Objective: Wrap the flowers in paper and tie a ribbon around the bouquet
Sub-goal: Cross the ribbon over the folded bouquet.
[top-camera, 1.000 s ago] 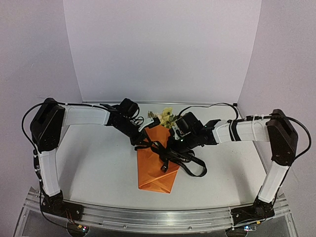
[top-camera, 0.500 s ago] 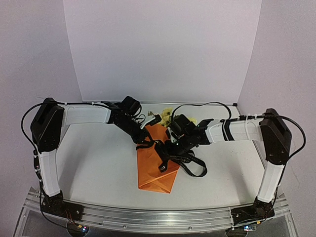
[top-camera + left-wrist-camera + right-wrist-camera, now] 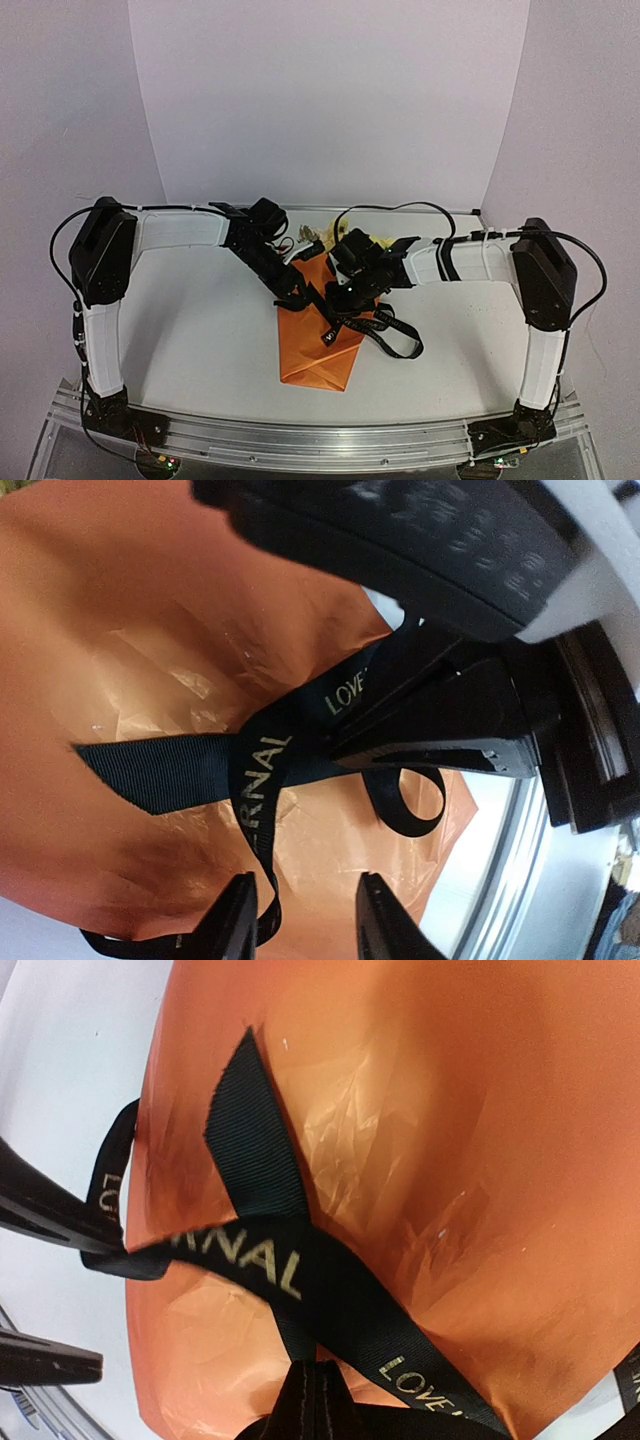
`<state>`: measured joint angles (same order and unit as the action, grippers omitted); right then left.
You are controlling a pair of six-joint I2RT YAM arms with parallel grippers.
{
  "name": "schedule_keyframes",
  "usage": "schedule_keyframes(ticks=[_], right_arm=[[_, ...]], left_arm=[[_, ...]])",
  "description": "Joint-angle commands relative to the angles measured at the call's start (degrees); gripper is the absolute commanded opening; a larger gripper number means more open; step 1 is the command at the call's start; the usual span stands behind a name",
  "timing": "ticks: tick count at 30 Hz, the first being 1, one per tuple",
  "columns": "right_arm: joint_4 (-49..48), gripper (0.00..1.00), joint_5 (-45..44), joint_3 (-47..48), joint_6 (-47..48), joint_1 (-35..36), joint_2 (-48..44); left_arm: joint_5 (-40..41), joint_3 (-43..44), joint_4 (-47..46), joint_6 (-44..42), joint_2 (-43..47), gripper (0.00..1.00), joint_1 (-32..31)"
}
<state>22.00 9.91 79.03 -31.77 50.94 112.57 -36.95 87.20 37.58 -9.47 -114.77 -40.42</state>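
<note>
A pale lilac wall point(image 3: 330, 100) is curving round the far side and both flanks of the scene, closing in a white bench point(image 3: 190, 340). A metal rail point(image 3: 300, 438) is running along the bench's near edge, carrying the bases of both arms. The left arm point(image 3: 180, 230) and the right arm point(image 3: 480, 262) are reaching inward and meeting over the middle of the bench.

There the paper point(image 3: 312, 355) is lying as an orange cone, its point toward the near edge and its wide end toward the far wall. The flowers point(image 3: 325, 232) are poking out at that far end. The ribbon point(image 3: 390, 338) is crossing over itself on the cone's far half, and loose loops are trailing onto the bench to the right.

The right gripper point(image 3: 320, 1385) is pinching the ribbon, jaws closed on it just beside the crossing. The left gripper point(image 3: 307, 890) is hovering over the paper with its fingers parted and nothing between them. One ribbon strand is running just beside one finger.
</note>
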Motion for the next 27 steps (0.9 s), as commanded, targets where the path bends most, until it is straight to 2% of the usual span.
schedule_keyframes(ticks=[1,8,12,17,27], right_arm=[[0.3,0.02,-1.6,2.3,1.9,0.2,0.2],[-0.8,0.24,-1.2,-0.4,2.3,0.5,-3.0],[-1.4,0.34,-0.9,-1.8,2.8,0.5,-5.0],[-2.0,0.4,-1.0,-3.2,3.2,0.6,-6.8],[-2.0,0.44,-3.2,-6.4,4.5,0.6,-11.0]], left_arm=[[-3.4,2.2,0.2,2.2,-0.1,0.41,0.6],[-5.7,-0.3,-5.1,7.9,2.0,0.51,1.6],[-3.2,-2.4,-9.3,13.5,3.6,0.55,1.7],[5.8,-4.2,-12.4,18.7,5.5,0.56,1.7],[15.8,-0.1,-7.0,20.4,1.9,0.5,0.8]])
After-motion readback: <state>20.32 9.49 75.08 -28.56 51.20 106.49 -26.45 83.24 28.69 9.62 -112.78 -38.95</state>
